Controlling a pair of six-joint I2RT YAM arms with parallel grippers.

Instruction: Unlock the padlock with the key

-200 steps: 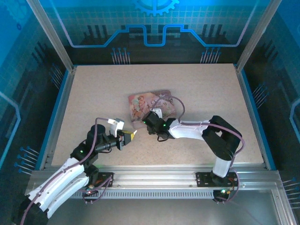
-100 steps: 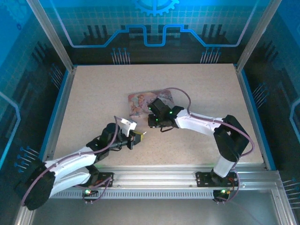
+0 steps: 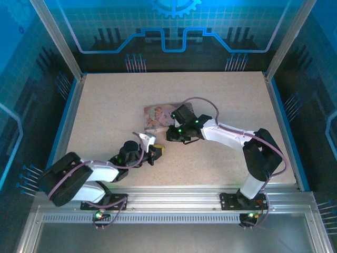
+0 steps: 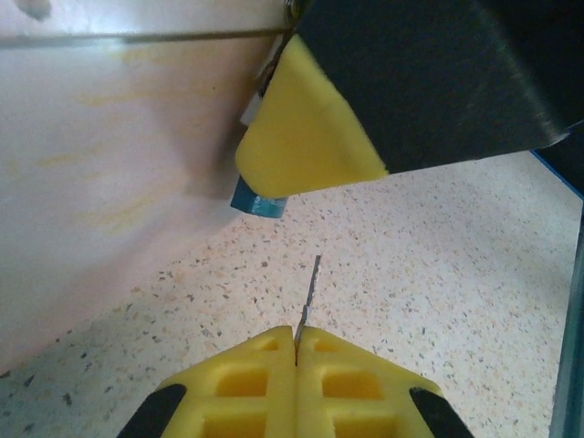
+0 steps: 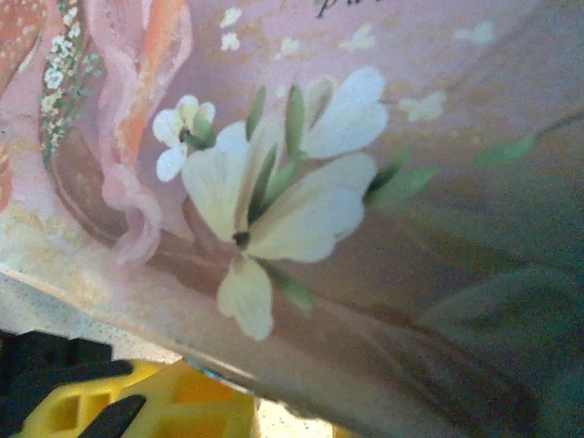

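My left gripper is shut on the key, a thin silvery sliver sticking out forward from between its yellow fingertips. Just ahead of the key's tip a small bluish padlock pokes out from under a yellow finger of my right gripper, against the wall of the pink tin. The key's tip and the padlock are apart. From above, the left gripper and the right gripper nearly meet at the near edge of the tin. The right gripper looks closed on the padlock.
The flowered lid of the tin sits very close to the right wrist camera, with a yellow finger below it. Speckled tabletop stretches all round, bounded by blue rails and the metal frame.
My left arm has stretched forward and lowered, carrying the key rightward to the tin's near edge. The right arm has risen and turned, its gripper staying at the tin's near edge.
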